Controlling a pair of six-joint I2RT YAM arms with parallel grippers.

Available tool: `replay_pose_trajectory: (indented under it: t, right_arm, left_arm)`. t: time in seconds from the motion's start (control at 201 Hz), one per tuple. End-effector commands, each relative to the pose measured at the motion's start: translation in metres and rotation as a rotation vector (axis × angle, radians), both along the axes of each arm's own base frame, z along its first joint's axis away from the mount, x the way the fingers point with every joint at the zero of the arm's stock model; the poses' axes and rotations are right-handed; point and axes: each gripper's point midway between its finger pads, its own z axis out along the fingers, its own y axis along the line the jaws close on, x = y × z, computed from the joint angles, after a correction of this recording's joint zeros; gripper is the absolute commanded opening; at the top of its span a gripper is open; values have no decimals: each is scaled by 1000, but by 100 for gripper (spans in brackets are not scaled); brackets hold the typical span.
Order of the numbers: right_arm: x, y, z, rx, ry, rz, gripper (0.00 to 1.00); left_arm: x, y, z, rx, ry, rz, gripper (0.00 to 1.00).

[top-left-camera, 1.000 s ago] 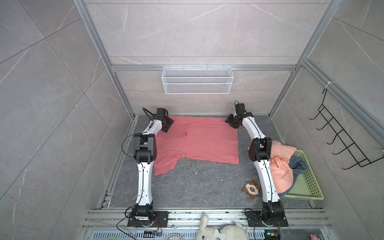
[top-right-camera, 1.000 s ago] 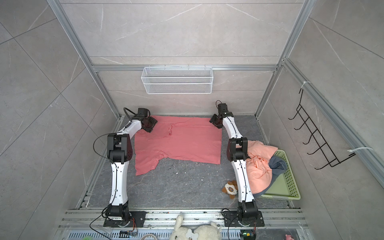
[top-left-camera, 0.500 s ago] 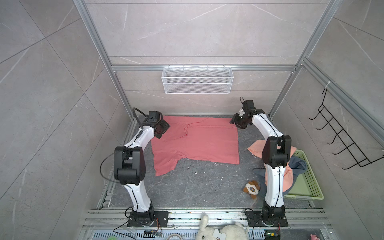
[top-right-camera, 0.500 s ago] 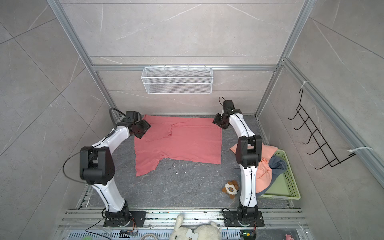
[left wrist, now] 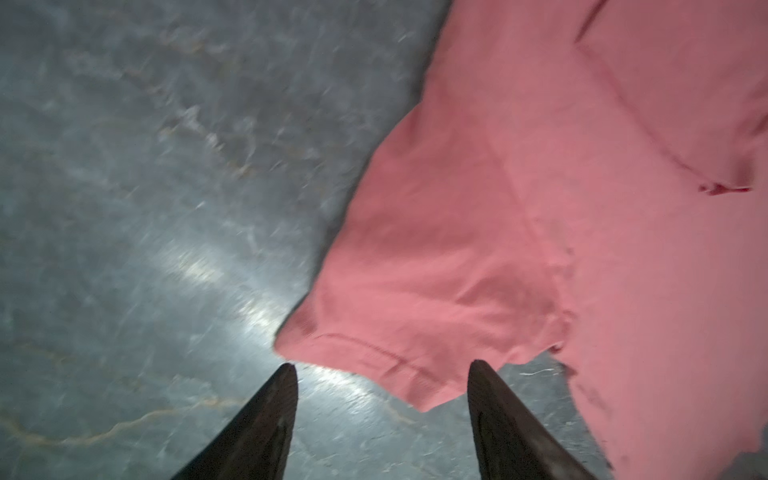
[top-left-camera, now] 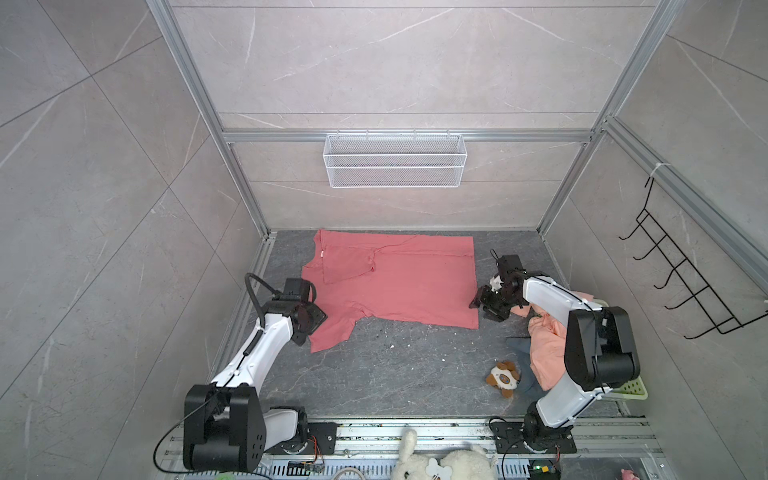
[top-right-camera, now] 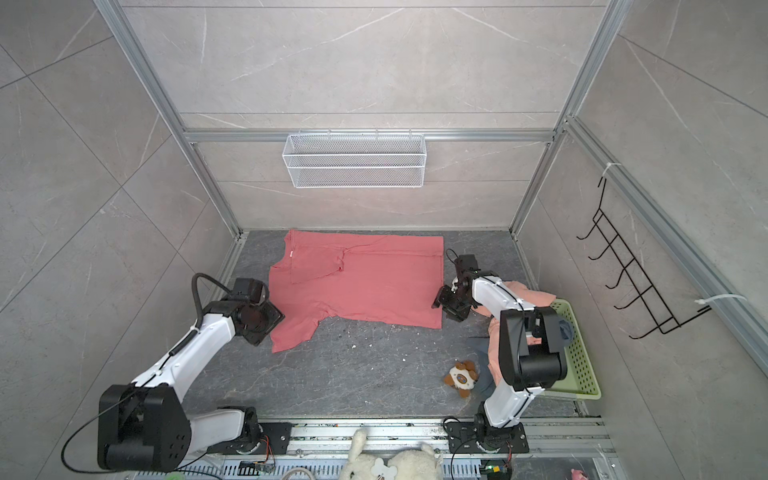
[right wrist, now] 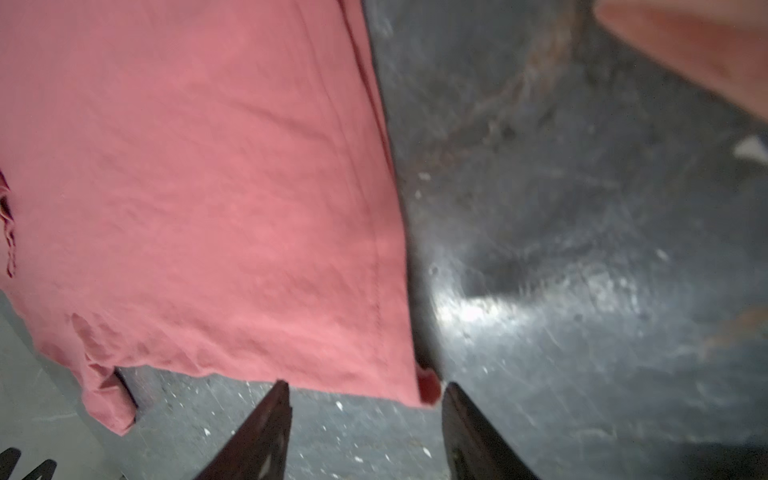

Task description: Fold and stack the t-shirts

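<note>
In both top views the coral-red t-shirt (top-left-camera: 395,282) lay spread on the surface (top-left-camera: 374,374). Left wrist: left hand (left wrist: 382,372) gaped empty by its sleeve (left wrist: 436,291). Right wrist: right hand (right wrist: 366,386) gaped empty at a hem corner (right wrist: 424,386); limp cloth, I'd pinch there.

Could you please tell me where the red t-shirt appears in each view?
Top view: t-shirt spread flat near the centre.
Top view: same place.
Left wrist: its near sleeve just ahead of the jaws.
Right wrist: its hem corner just ahead of the jaws.
Shared landmark: the near sleeve.
</note>
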Motion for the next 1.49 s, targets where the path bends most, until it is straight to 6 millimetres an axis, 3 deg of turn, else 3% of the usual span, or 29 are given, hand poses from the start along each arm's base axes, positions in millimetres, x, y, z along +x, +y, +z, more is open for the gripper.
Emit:
replay_pose_trajectory:
  t: [0.0, 0.169, 0.348, 0.607, 0.856, 0.966, 0.995, 1.1, 1.269, 1.339, 1.488]
  right_arm:
    - [-17, 1, 4, 23, -2, 5, 60]
    - [-40, 2, -14, 52, 43, -21, 61]
    - [-46, 2, -32, 73, 64, -58, 62]
    - [-35, 0, -46, 76, 73, -112, 62]
    - [-31, -4, -56, 50, 103, -133, 61]
    - [-34, -4, -64, 49, 125, -141, 60]
    - [-35, -4, -67, 52, 137, -146, 58]
    - [-33, -4, -68, 47, 133, -151, 50]
    - [-29, -2, -63, 55, 131, -132, 14]
    - [-30, -2, -58, 51, 118, -112, 8]
    - [-38, -7, -48, 13, 123, -51, 4]
  left_arm:
    - [-28, 5, -16, -8, 58, 61, 66]
    - [-28, -2, -35, -50, 63, 74, 64]
    - [-14, -5, -47, -58, 74, 62, 61]
    - [-15, -4, -68, -46, 142, 76, 37]
    - [-7, -2, -62, -39, 101, 78, 8]
    - [-3, -4, -60, -49, 93, 76, 4]
    - [-2, -4, -60, -51, 92, 74, 0]
    - [-1, -3, -55, -48, 81, 80, 0]
    - [-1, -2, -38, -53, 26, 95, 0]
    - [-7, 0, -30, -45, 16, 103, 0]
    - [-41, 8, -16, -11, 60, 137, 0]
